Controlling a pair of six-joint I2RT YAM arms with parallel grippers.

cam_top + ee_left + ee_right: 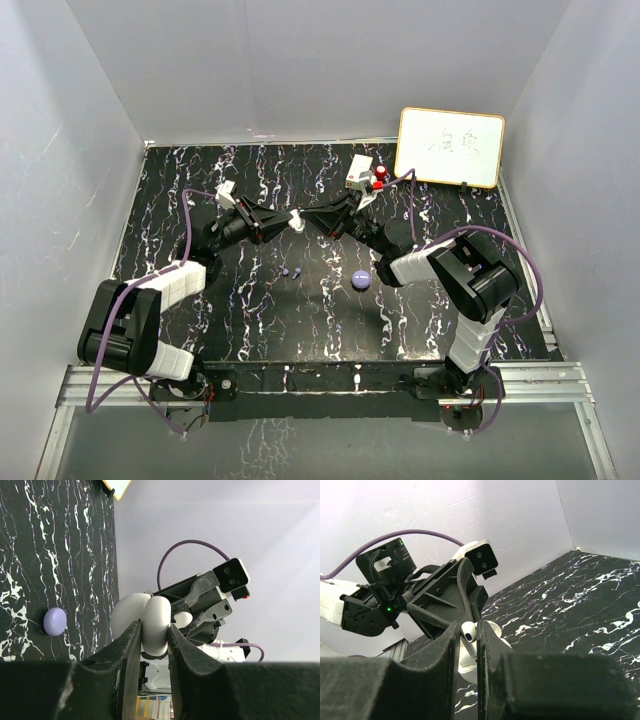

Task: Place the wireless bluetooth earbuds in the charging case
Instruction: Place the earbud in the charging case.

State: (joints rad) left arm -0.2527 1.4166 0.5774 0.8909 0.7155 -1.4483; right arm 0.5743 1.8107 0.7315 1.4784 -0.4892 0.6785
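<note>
Fingers of the left gripper (152, 632) clamp the white charging case (131, 614), aloft beyond the purple case (361, 279). The right gripper (467, 639) pinches a white earbud (468, 629) there, while purple earbuds (286, 272) lie left of the purple case.

Robot lab test cell, bench-top rig
Left arm (140, 310) and right arm (470, 290) mounted side by side at an aluminium rail (545, 380) on the near edge of a black marbled table (300, 320); plain white panels (300, 70) box it in; handwritten whiteboard (450, 148) propped at back; exposed purple cable (187, 542)
</note>
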